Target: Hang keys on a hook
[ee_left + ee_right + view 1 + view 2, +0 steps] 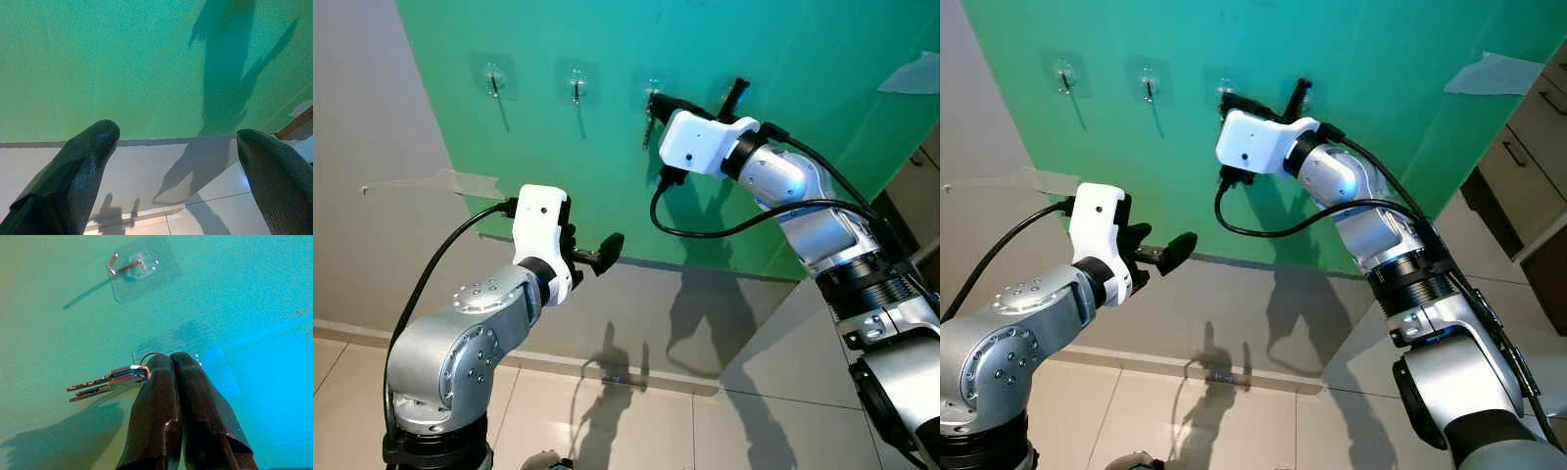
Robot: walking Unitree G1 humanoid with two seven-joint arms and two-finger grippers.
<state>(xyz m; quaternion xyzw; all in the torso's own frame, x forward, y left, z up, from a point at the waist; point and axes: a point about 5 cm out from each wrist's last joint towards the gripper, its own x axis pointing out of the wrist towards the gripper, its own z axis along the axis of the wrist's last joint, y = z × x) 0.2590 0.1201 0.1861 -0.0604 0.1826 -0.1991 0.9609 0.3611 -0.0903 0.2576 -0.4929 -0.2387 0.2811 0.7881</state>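
right arm raised, pincer (171,360) fingers pressed together | left arm bent, pincer (178,142) fingers spread apart

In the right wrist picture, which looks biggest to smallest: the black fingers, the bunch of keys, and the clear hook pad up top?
1. Black fingers, largest, though nearest the camera.
2. Keys and hook pad: too alike to rank.

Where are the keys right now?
The keys hang from the right gripper, pressed against the green wall at the third hook from the left.
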